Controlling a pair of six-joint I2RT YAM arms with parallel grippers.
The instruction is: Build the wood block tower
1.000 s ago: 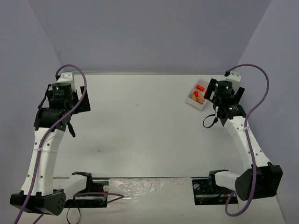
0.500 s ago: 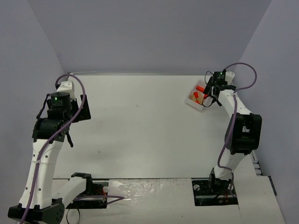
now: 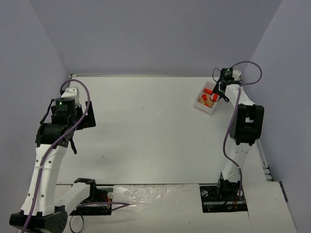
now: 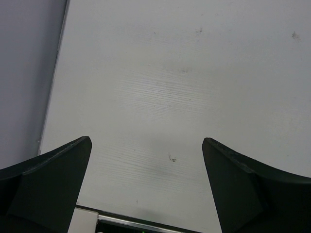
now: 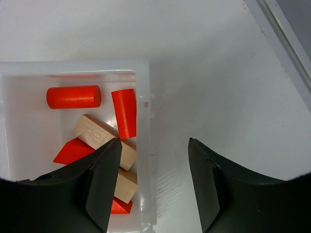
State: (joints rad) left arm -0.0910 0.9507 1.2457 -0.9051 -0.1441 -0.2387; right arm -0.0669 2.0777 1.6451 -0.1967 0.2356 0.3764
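the right arm has swung out to the far right corner of the surface (image 3: 146, 131). the right gripper (image 5: 153, 145) now hangs over the white tray (image 5: 73, 65), and its fingers have drawn in from wide to a half gap, holding nothing. you see them straddle one side wall, one finger inside and one outside; that wall is what the gripper is closing on. the wood block tower is unbuilt: tan block (image 5: 102, 140), red cylinder (image 5: 74, 97) and red wedge (image 5: 73, 151) lie loose in the tray. the left gripper (image 4: 146, 141) waits, fingers wide, near the left edge.
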